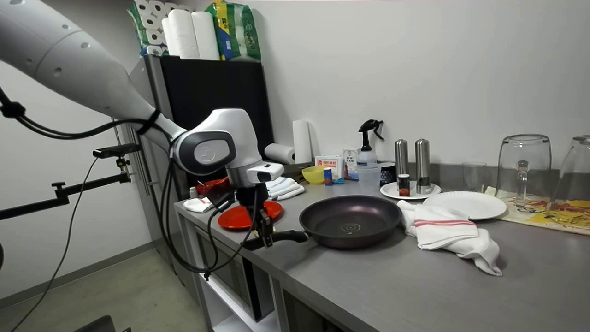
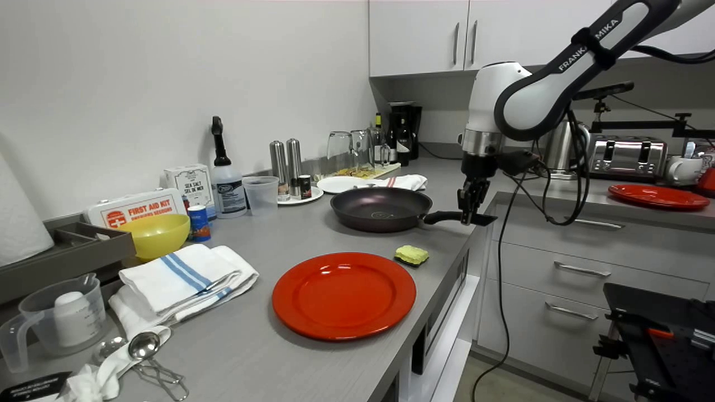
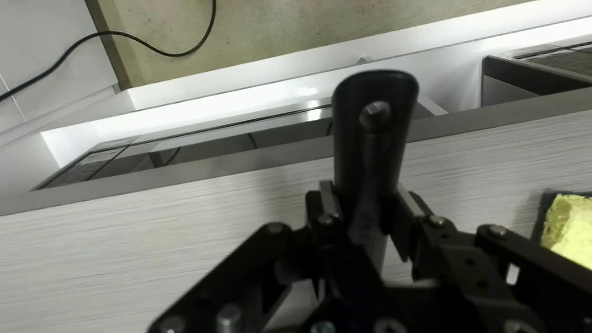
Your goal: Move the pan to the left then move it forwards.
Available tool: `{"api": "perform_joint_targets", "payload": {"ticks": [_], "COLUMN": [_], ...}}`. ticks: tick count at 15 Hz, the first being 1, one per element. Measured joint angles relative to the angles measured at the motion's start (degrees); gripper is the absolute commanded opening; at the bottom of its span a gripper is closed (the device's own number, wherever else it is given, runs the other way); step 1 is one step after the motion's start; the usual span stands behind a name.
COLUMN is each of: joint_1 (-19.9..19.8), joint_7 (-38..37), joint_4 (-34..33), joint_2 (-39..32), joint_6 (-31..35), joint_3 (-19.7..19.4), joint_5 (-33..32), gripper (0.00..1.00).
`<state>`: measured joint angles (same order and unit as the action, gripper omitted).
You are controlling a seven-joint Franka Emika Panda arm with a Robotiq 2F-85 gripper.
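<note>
The pan is large, round and dark with a glossy inside, and sits on the grey counter in both exterior views (image 1: 350, 223) (image 2: 382, 209). Its long black handle points out over the counter's front edge; the handle also fills the middle of the wrist view (image 3: 370, 152), with a hole near its end. The pan's round body is out of the wrist view. My gripper is at the handle in both exterior views (image 1: 265, 237) (image 2: 468, 215). In the wrist view its two fingers (image 3: 363, 208) press on both sides of the handle.
A flat red plate (image 1: 239, 216) and a yellow sponge (image 2: 411, 254) lie beside the pan. A white towel with red stripes (image 1: 449, 230) lies close on the pan's other side, near a white plate (image 1: 465, 205). Pepper mills (image 2: 293, 164) and a plastic cup (image 2: 261, 195) stand behind.
</note>
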<state>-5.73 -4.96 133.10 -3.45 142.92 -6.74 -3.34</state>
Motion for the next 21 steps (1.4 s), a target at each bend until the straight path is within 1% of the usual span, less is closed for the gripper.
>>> {"api": "perform_joint_targets", "payload": {"ticks": [3,9,18,21], "joint_1": [-0.76,-1.11,-1.97,-2.01], "joint_7": [-0.12,-1.48,-5.20,-5.31], "joint_4": [-0.01,0.00,0.46,0.54], "joint_2": [0.03,0.27,1.82,2.32], "joint_6": [-0.08,-1.06,-7.06,-8.70], "joint_3": [-0.74,-0.90,-1.36,-1.36], "joint_5": [0.00,0.11,2.52,3.74], "gripper": [0.07,0.07,0.07,0.07]}}
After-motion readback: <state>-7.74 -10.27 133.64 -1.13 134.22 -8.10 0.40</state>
